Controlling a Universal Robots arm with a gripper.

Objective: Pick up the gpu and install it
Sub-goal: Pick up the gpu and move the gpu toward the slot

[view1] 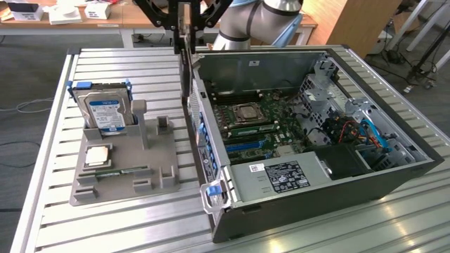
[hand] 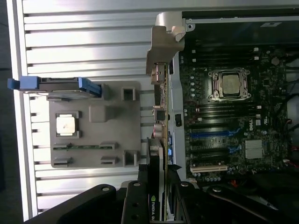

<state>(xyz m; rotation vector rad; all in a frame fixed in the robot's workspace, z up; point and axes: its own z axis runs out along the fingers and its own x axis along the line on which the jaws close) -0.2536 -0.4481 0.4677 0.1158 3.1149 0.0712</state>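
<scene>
The gpu (view1: 184, 45) is a thin dark card held on edge, high above the table, over the open computer case's wall on the exterior view's left. My gripper (view1: 184, 18) is shut on it from above, black fingers on either side. In the wrist view I see the gpu (hand: 159, 135) edge-on, with its silvery bracket (hand: 164, 44) at the far end and my gripper (hand: 159, 191) clamped on the near end. It lines up with the case wall, between the grey fixture and the motherboard (hand: 233, 116). The motherboard's blue slots (hand: 208, 133) lie just beside the card.
The open computer case (view1: 309, 174) takes up the exterior view's right half of the slatted metal table (view1: 119, 226). A grey fixture (view1: 130, 158) on the left holds a silver hard drive (view1: 105, 110), a processor chip (view1: 96, 155) and a slim memory stick (view1: 113, 172).
</scene>
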